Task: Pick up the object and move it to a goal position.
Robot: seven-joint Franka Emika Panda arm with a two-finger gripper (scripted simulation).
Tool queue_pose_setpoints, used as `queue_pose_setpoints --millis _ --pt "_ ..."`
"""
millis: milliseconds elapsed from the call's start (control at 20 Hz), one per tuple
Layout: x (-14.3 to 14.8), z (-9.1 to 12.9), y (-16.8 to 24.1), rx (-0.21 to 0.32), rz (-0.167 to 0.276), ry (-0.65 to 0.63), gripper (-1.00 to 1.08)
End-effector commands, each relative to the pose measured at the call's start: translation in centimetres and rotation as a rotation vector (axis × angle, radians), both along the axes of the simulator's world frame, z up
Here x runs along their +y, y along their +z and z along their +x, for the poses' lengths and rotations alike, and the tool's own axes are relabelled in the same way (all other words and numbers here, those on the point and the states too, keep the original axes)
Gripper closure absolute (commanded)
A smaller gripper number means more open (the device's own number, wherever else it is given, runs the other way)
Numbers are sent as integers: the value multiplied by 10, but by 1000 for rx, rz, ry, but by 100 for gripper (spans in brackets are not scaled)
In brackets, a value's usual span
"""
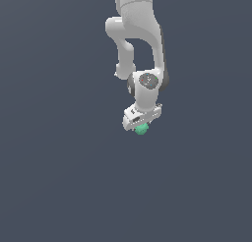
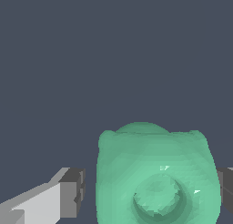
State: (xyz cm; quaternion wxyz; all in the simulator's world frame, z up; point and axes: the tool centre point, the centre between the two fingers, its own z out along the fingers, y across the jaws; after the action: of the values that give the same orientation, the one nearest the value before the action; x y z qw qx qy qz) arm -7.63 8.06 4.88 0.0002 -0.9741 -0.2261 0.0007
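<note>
My arm (image 1: 140, 34) reached down from the top of the exterior view, elbow bent and wrist pointing downward with a slight tilt. The white gripper (image 1: 140, 127) hung below it. In the wrist view I saw one finger (image 2: 68, 198) standing apart from the teal lump, the other finger (image 2: 226, 186) at its far side; I could not tell whether they gripped.
</note>
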Motion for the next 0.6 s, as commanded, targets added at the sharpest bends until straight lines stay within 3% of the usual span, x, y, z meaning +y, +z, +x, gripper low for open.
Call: queue_pose_setpoints --millis 0,150,200,550 --pt "0 0 -7 -1 0 1 -92" --pt "0 1 -9 -1 0 1 -92" --pt "0 1 -9 -1 0 1 108" --pt "0 1 -9 -1 0 1 108"
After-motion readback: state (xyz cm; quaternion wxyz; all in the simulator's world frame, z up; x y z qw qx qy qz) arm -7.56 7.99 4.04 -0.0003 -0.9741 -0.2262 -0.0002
